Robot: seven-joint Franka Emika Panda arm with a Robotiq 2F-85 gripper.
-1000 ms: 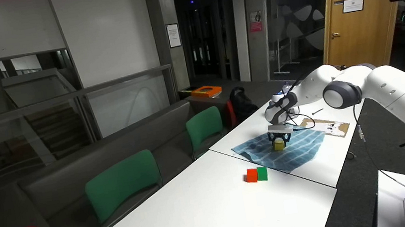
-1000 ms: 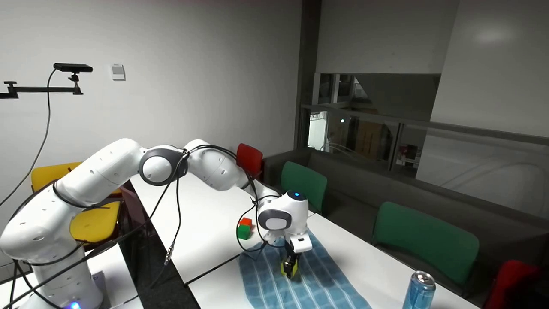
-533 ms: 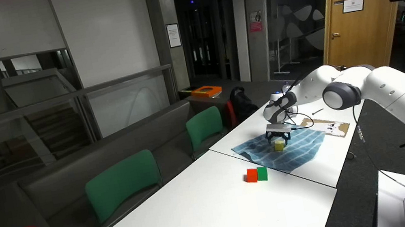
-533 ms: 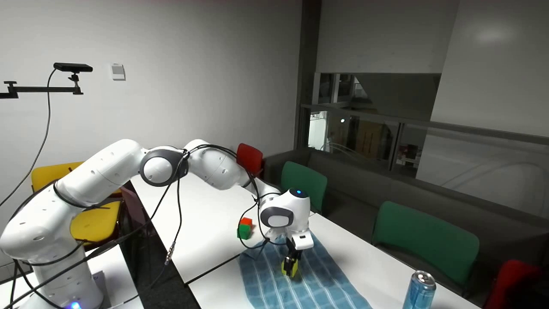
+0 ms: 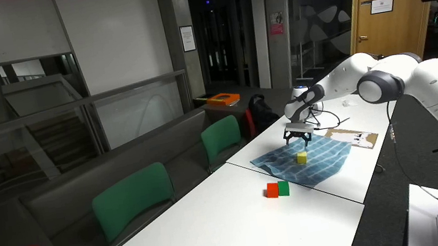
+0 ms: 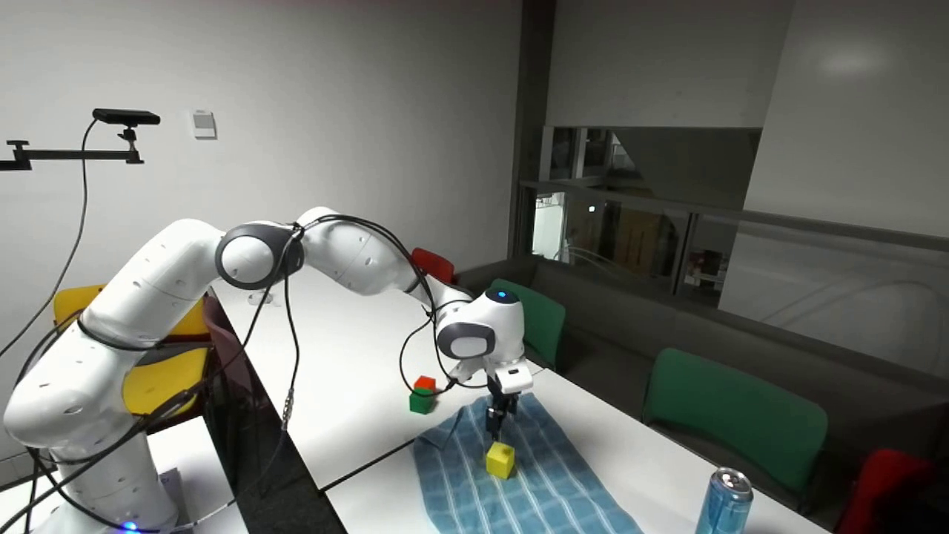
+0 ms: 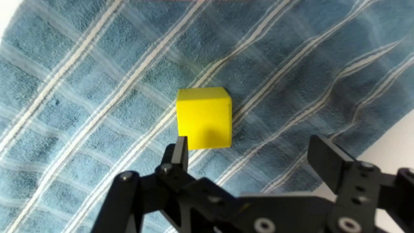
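Note:
A yellow cube [image 5: 302, 157] rests on a crumpled blue striped cloth [image 5: 332, 162]. Both also show in the other views: the cube [image 6: 500, 460] on the cloth [image 6: 552, 493], and the cube in the wrist view [image 7: 204, 119]. My gripper [image 5: 297, 144] is open, empty and raised above the cloth, apart from the cube. In the wrist view my gripper [image 7: 248, 142] has its fingers wide apart. The left finger [image 7: 180, 152] overlaps the cube's lower left corner in the picture. The gripper's shadow falls on the cube.
A red cube [image 5: 272, 190] and a green cube [image 5: 283, 188] stand side by side on the white table [image 5: 202, 232]. A cardboard piece [image 5: 352, 137] lies by the cloth. A blue can [image 6: 726, 500] stands near the table edge. Cables hang from the arm. Green chairs [image 6: 734, 400] line the table.
One second ago the gripper was down around the yellow cube. It has opened and risen clear of it, and the arm has lifted. The cube has stayed in place on the cloth.

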